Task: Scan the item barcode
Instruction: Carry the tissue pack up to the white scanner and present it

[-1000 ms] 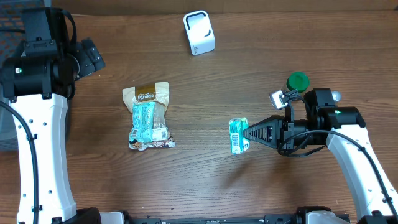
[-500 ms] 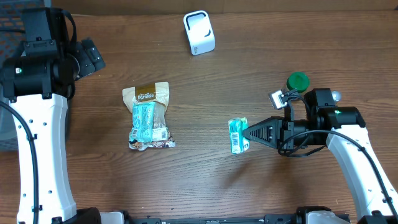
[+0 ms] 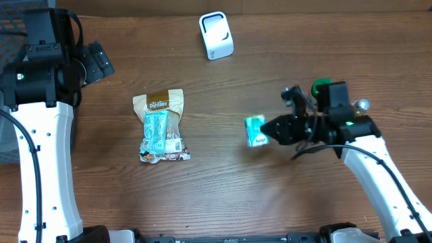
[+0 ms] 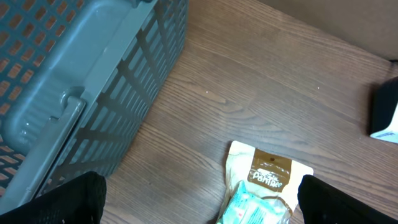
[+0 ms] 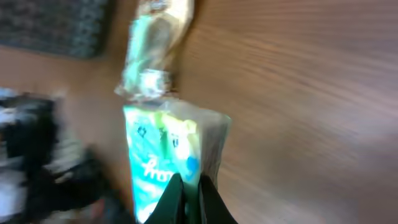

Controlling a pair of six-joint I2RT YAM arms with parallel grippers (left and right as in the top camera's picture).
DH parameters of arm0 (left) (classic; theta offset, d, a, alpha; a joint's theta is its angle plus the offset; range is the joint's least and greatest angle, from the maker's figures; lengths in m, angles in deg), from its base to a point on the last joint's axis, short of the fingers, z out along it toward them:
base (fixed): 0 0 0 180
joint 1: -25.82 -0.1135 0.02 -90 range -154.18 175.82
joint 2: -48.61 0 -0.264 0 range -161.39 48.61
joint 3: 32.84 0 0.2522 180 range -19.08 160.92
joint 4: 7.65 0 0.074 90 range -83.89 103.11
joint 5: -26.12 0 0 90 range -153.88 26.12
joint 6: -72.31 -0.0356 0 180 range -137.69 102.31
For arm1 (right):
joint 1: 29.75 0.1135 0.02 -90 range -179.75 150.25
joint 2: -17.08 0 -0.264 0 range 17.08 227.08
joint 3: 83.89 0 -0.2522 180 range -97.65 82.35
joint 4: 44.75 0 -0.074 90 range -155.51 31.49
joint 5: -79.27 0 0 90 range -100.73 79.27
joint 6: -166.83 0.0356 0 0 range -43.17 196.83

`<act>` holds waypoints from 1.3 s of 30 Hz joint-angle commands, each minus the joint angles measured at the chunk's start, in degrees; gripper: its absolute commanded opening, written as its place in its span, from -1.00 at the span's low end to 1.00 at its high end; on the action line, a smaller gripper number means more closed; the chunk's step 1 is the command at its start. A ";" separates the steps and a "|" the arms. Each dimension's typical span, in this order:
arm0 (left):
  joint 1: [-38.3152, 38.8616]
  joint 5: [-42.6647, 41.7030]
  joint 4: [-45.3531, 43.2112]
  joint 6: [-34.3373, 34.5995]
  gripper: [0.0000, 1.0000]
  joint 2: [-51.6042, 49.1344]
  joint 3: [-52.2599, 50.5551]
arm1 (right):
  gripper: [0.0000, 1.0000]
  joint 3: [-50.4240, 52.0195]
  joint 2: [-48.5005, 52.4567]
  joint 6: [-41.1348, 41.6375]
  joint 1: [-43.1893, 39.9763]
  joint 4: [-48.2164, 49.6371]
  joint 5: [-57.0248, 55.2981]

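Right end effector is clamped on the teal packet, right of centre over the surface, so looks like the carry step; next it needs presenting squarely to the white scanner.

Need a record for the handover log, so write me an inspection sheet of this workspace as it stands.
Surface: wooden table, no spills seen.
Job's things: white scanner near the far edge; small teal packet gripped by the right hand.
Clutter: brown pouch with a larger teal wrapper lying on it; green round object partly hidden behind the right arm.
Hands: left hand open, holding nothing; right hand shut on the small teal packet.
Cables: black cable running along the left arm.
Surroundings: grey slatted basket near the left arm.
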 commanded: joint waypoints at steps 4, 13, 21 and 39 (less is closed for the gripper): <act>-0.04 0.76 -0.11 0.15 0.99 -0.07 0.07 | -0.93 -11.72 2.78 10.51 7.91 2.23 -21.84; -0.04 0.76 -0.11 0.15 0.99 -0.07 0.07 | -0.93 -59.32 21.88 6.64 9.81 -23.89 -29.14; -0.04 0.76 -0.11 0.15 0.99 -0.07 0.07 | -0.93 -70.18 29.62 -0.76 14.14 -14.58 -42.01; -0.04 0.76 -0.11 0.15 0.99 -0.07 0.07 | -0.93 -70.16 53.75 -36.41 21.88 23.80 -71.56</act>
